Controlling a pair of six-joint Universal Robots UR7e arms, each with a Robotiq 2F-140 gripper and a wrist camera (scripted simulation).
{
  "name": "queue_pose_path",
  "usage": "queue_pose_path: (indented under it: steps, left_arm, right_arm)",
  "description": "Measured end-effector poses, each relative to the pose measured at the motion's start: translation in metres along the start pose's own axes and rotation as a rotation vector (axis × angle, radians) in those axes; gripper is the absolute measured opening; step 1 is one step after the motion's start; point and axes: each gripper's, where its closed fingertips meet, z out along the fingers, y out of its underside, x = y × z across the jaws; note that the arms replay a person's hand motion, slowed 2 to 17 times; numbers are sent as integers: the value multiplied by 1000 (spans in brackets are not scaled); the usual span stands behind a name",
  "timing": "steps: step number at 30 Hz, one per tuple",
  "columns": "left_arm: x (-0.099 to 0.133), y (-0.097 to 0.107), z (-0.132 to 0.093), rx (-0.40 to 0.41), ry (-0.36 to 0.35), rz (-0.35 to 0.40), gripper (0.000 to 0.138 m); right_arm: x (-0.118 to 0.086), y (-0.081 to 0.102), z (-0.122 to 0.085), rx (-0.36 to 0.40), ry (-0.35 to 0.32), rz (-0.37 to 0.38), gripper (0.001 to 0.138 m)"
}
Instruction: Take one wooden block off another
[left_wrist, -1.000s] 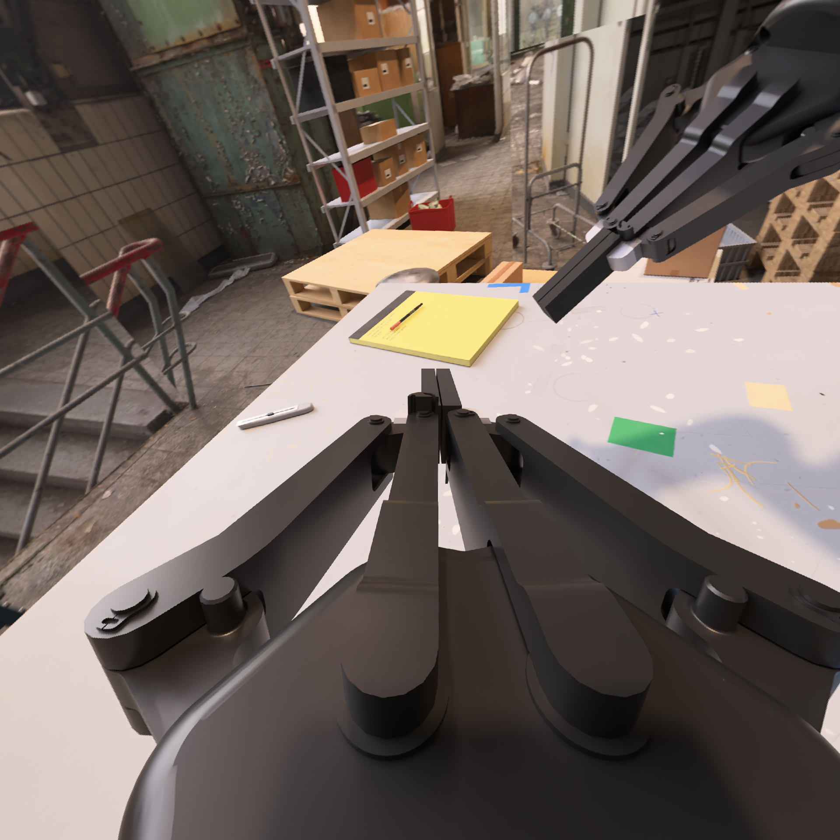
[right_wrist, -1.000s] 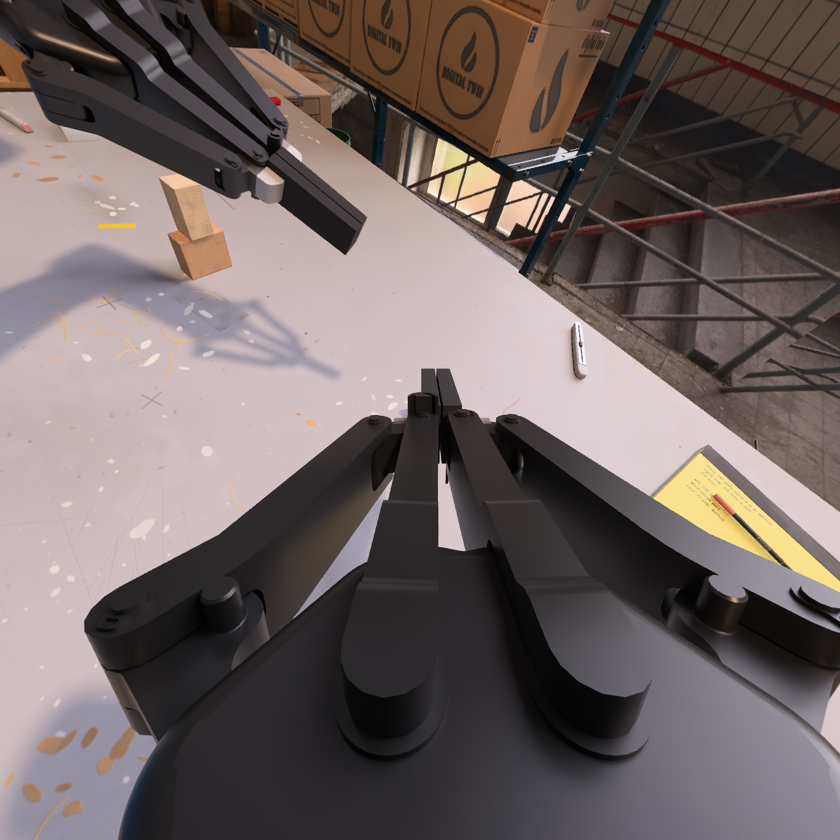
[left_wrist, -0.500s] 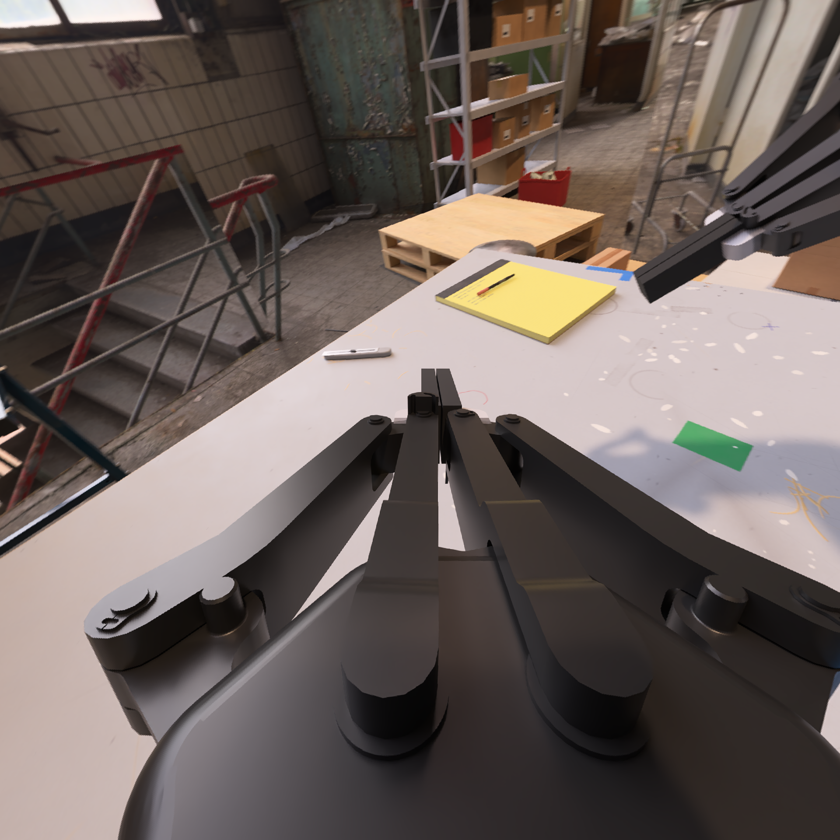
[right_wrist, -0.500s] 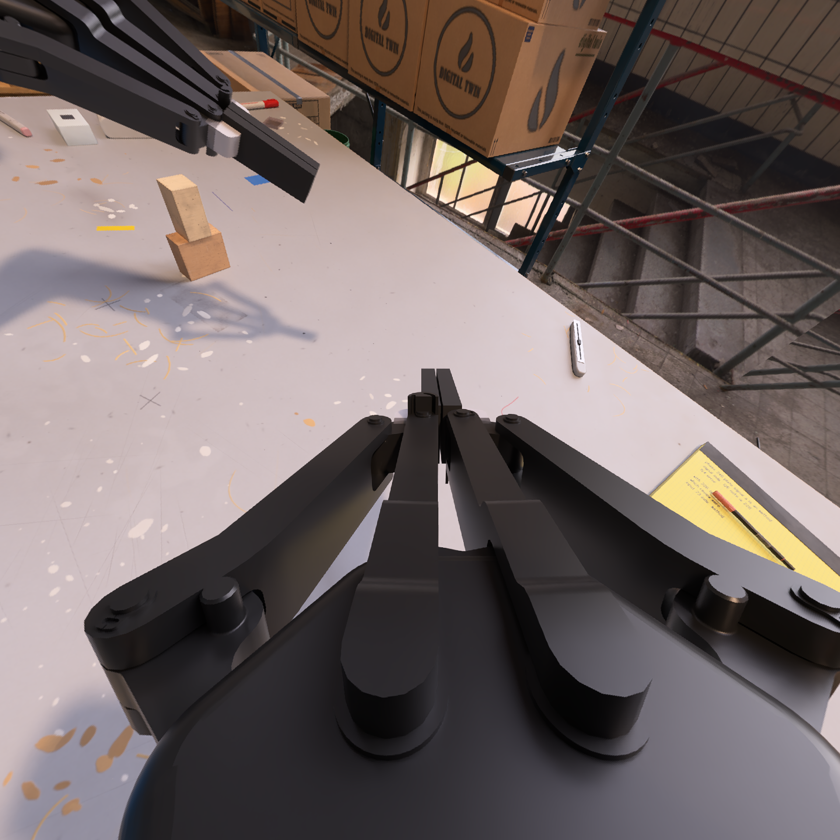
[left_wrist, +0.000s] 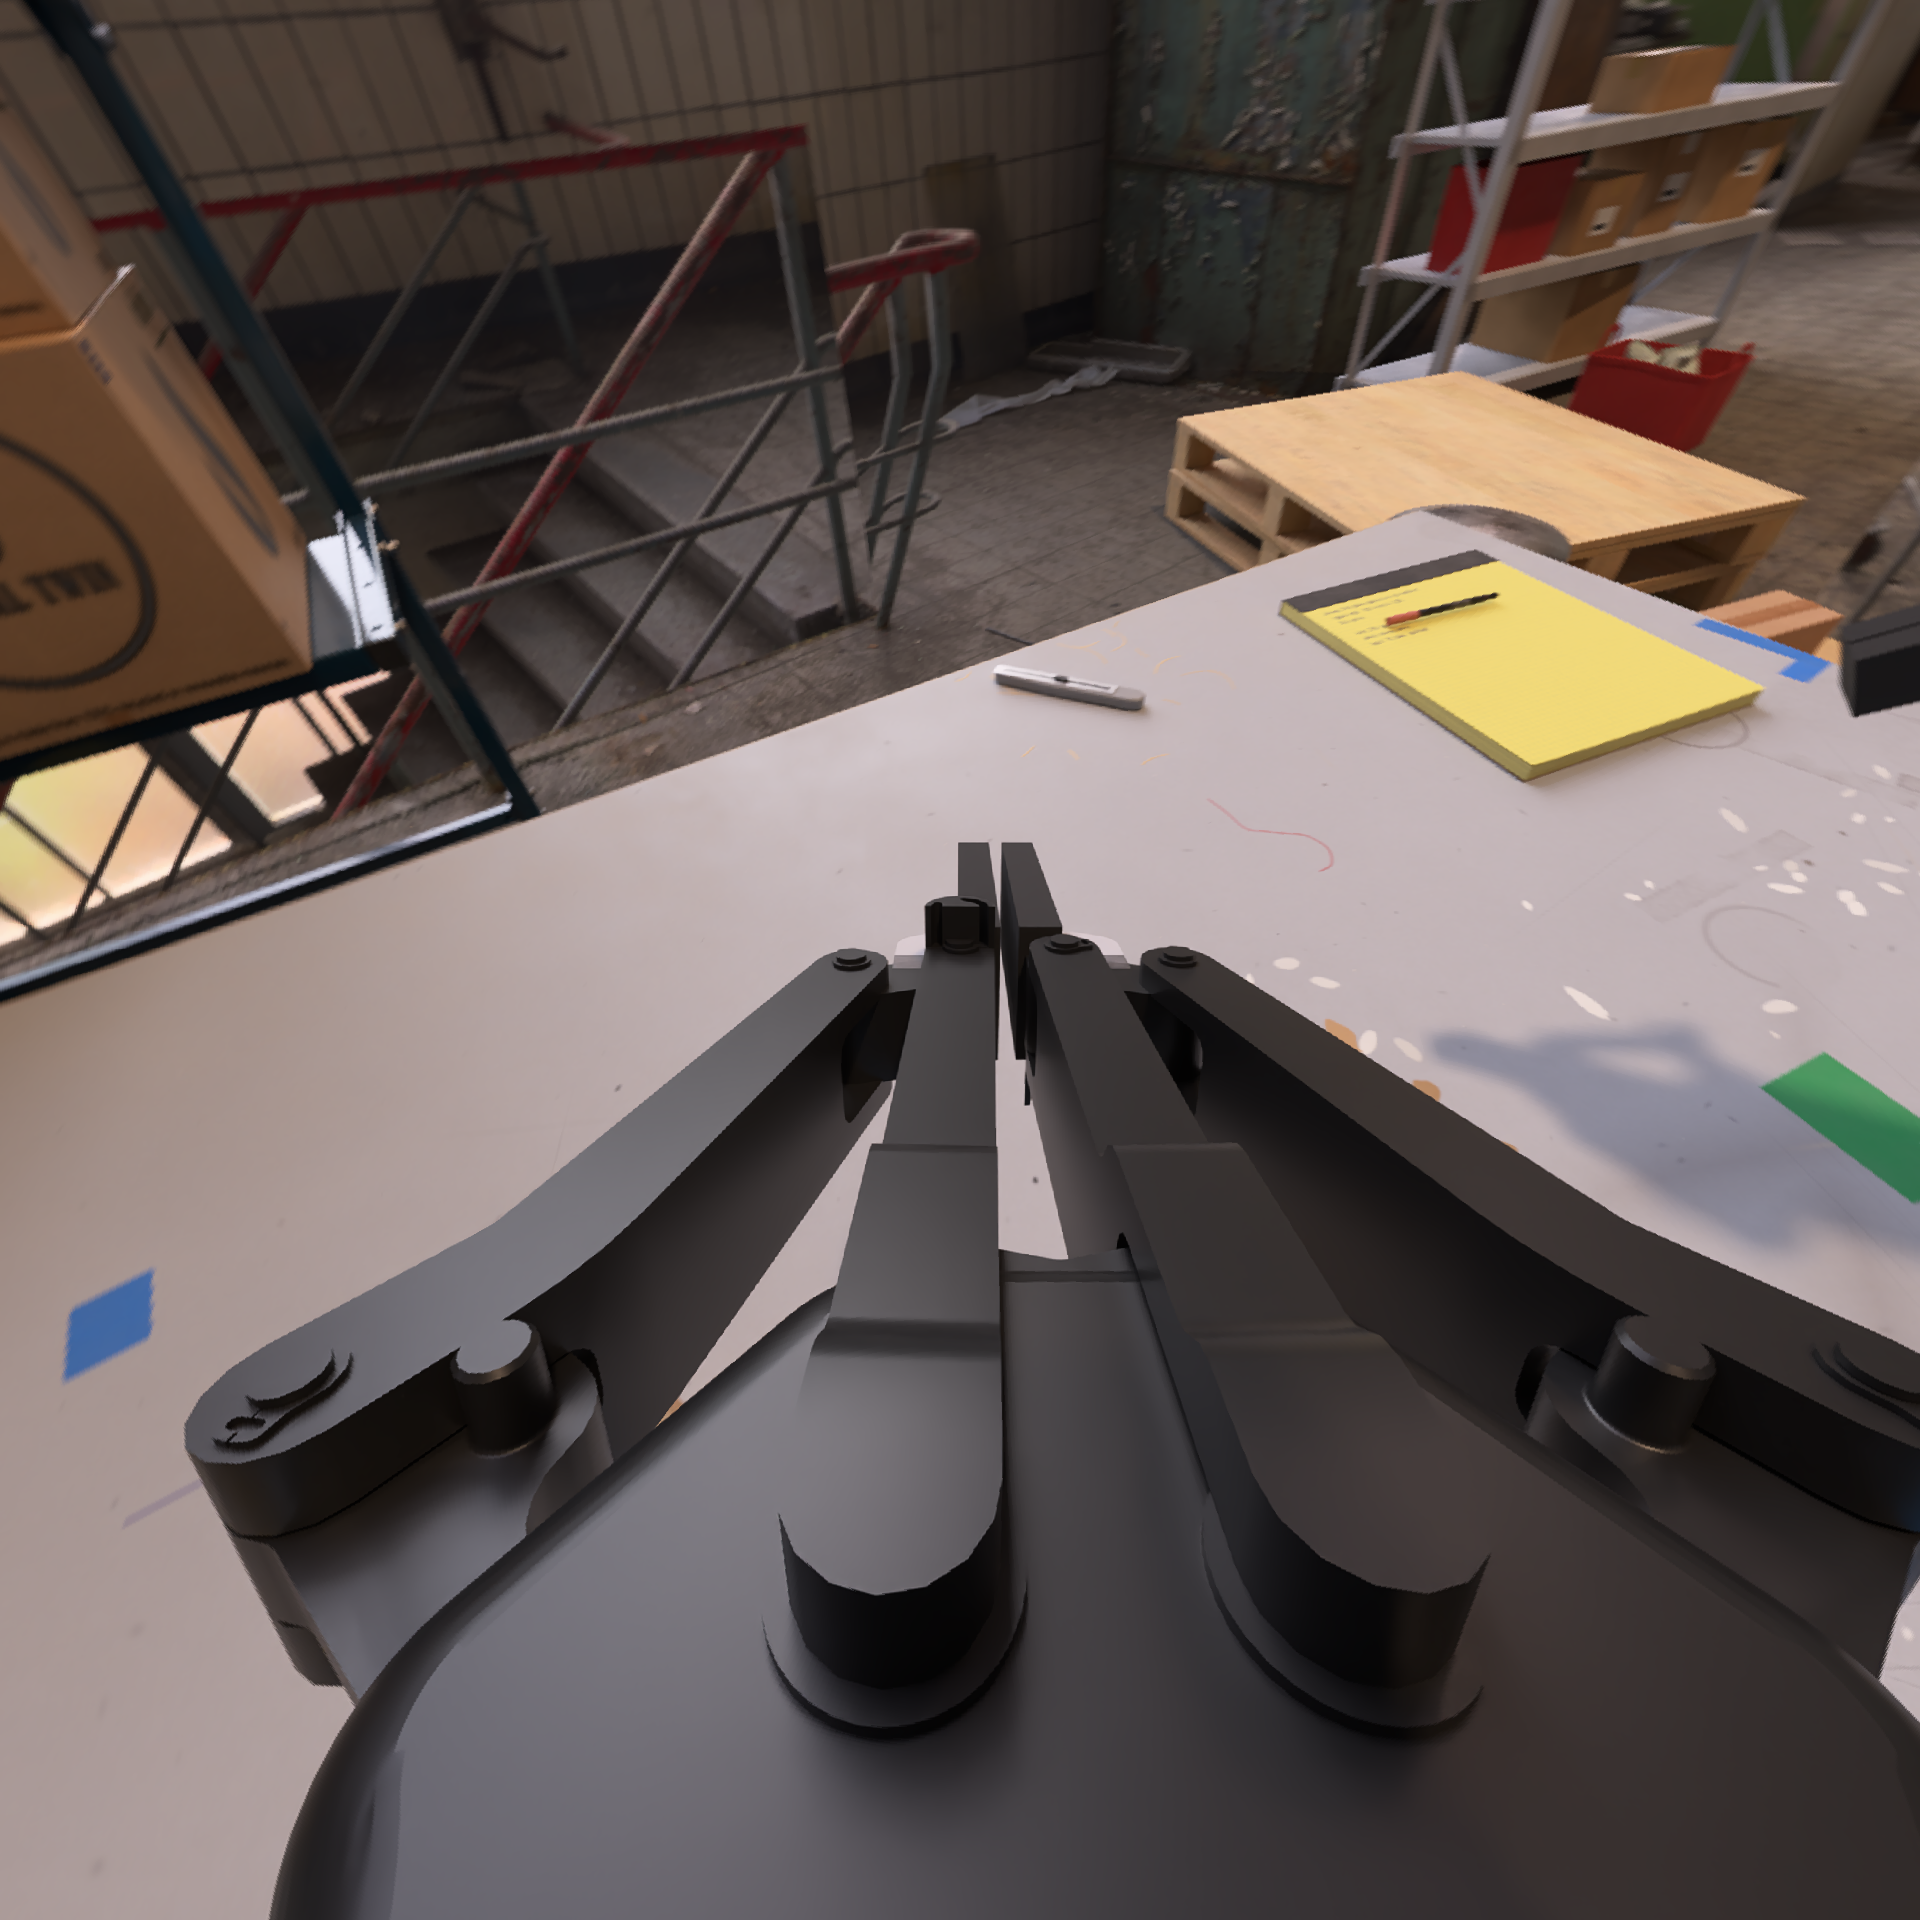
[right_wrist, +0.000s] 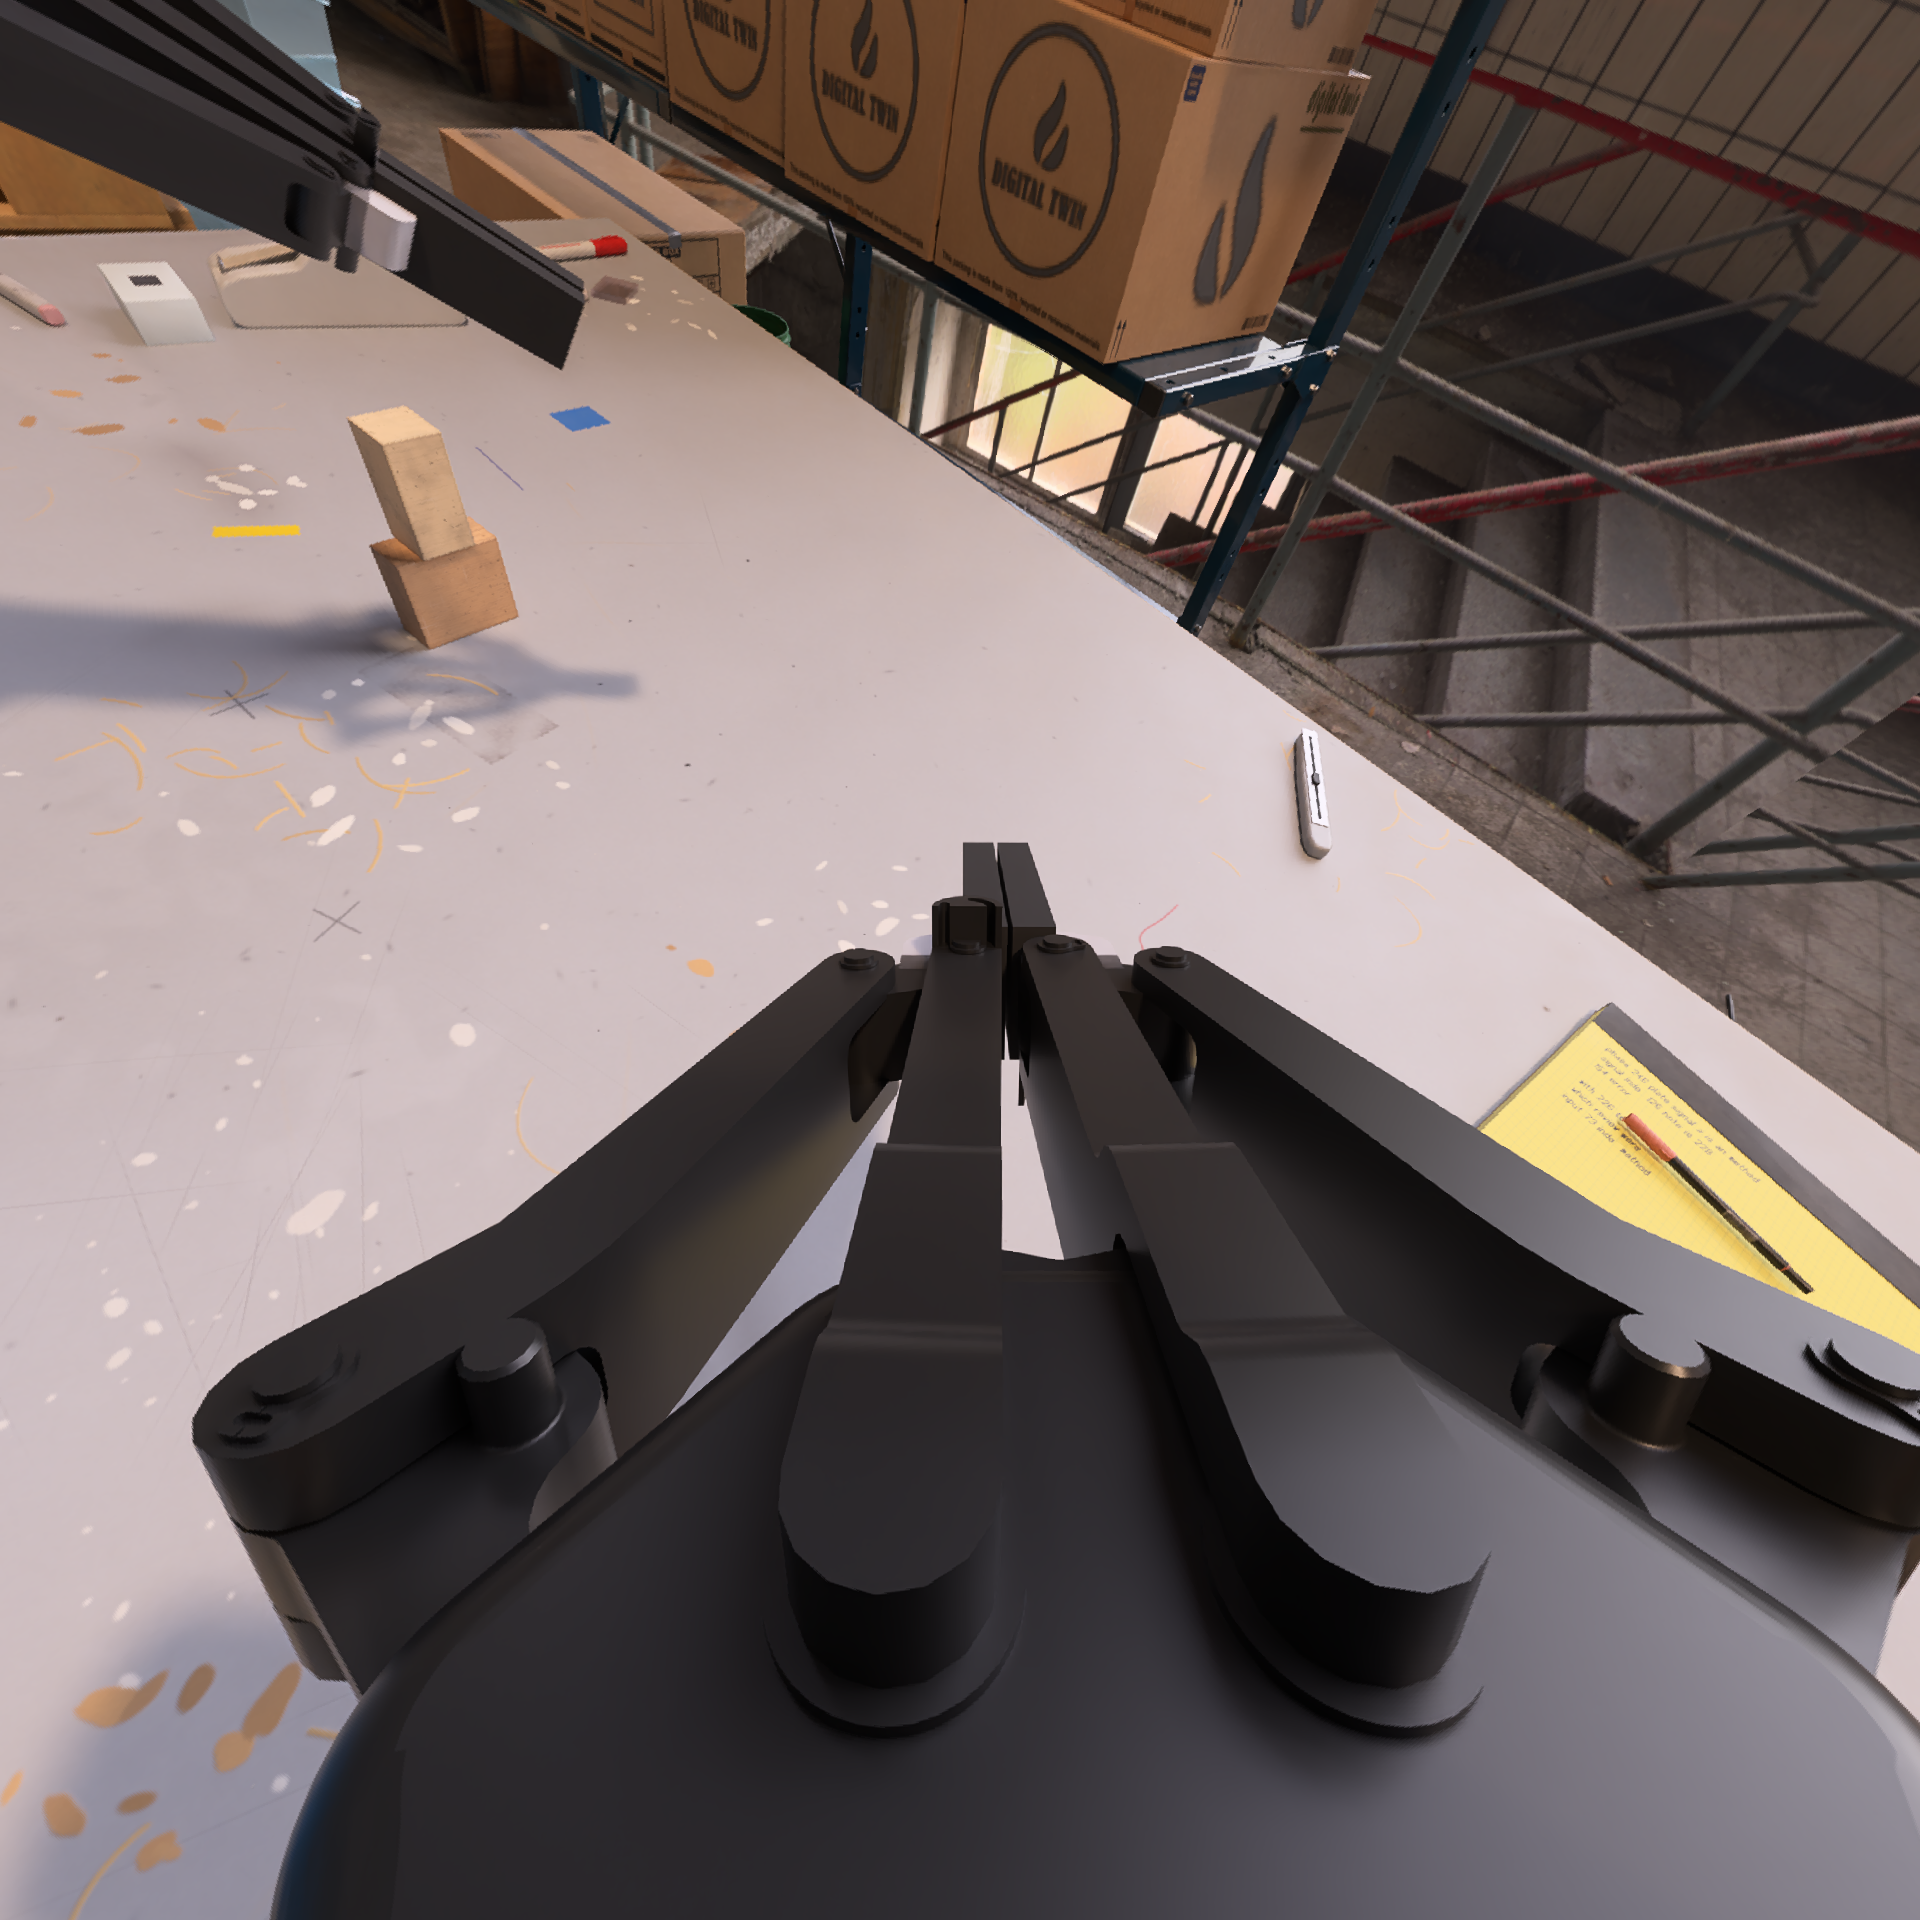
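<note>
Wood on wood: the pale upper block (right_wrist: 410, 480) is being seen resting tilted on the darker lower block (right_wrist: 449, 592), far left on the counter (right_wrist: 790, 665); nothing is being lifted yet.
Left hand (left_wrist: 995, 883): fingers are being held pressed together, nothing gripped; it is being swung away, with the stair rail and a shelf box now being brought into its view where shelving was being shown a second ago.
Right hand (right_wrist: 995, 883): fingers are being kept together and empty, over bare counter, well apart from the blocks; its view is being left almost unchanged.
Meaning for the task: the stack is judged untouched, and the approach is only being set up.
Right wrist view alone: both blocks are being shown, plus the left hand's closed fingers (right_wrist: 488, 281) hanging above and beyond the stack.
Left wrist view alone: no block is being shown; a green patch (left_wrist: 1849, 1122), a yellow notepad (left_wrist: 1527, 665) and a grey utility knife are being picked out instead.
</note>
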Motion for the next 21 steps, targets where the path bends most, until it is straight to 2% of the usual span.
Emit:
queue_pose_path:
  steps: [10, 21]
  left_arm:
    - [-42, 29, -24, -83, -134, -199, 30]
    - [-73, 59, -45, -119, -217, -406, 50]
  right_arm:
    - [1, 1, -1, -1, -1, 3, 1]
    - [2, 3, -2, -4, 1, 6, 1]
